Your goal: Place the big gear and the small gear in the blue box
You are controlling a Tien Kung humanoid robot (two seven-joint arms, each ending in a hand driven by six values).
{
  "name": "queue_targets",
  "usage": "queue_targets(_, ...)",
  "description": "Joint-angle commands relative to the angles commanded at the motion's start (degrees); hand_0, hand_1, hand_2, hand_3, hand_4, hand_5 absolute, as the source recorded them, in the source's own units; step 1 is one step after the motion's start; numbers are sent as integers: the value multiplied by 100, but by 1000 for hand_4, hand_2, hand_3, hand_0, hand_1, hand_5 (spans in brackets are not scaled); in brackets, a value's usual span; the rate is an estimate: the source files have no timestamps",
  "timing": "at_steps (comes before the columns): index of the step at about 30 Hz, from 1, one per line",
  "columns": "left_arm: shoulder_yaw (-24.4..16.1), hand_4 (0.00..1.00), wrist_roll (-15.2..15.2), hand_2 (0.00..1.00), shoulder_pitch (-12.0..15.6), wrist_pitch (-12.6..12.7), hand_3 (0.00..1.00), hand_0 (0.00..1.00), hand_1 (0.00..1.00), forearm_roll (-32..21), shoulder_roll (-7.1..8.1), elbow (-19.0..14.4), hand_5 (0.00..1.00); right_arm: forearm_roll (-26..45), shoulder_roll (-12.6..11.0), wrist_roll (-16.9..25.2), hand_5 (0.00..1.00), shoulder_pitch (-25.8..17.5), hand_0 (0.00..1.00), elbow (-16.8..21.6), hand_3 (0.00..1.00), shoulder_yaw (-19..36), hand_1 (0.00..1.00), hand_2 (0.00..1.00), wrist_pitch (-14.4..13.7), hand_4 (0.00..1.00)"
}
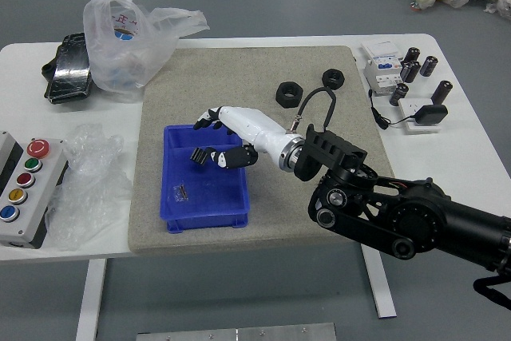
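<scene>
White table (471, 169) before you, grey-beige mat (239, 69) on it. Your right hand (255, 127) comes in over the blue box (207, 205), fingers spread, thumb apart from them. Plastic bag (128, 49), back left: red characters above a round blue mark, too small to read. Blue box sits on the mat, open-topped; inside, a small pale-and-dark item (180, 192) lies toward the left wall, its kind unclear. Button box (32, 197) at your left: red, green, red, yellow and blue buttons, no lettering you can make out. White device (385, 69), far right, bears a blue-and-white label, illegible. Two black ring-shaped pieces (289, 94) sit near each other on the mat, beyond the hand. Smallest: a dark ridged piece (199, 156), possibly a gear, over the box by the thumb tip; you cannot tell whether it touches.
</scene>
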Motion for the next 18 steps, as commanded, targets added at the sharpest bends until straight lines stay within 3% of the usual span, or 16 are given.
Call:
queue_targets(5, 25, 727, -16, 635, 1, 11, 737, 715, 630, -36, -3, 2, 438, -25, -182, 20, 78, -270, 613, 116, 739, 469, 749, 766, -190, 625)
queue_targets(13, 47, 727, -40, 635, 48, 30, 736, 715, 630, -106, -13, 15, 438, -447, -1043, -231, 71, -1251, 605, 611, 743, 1609, 747, 766, -299, 630)
queue_targets(18, 29, 727, -54, 635, 64, 24, 737, 714, 630, -88, -15, 26, 438, -250, -1446, 81, 66, -2070, 582, 877, 748, 2328, 725, 759, -517, 685)
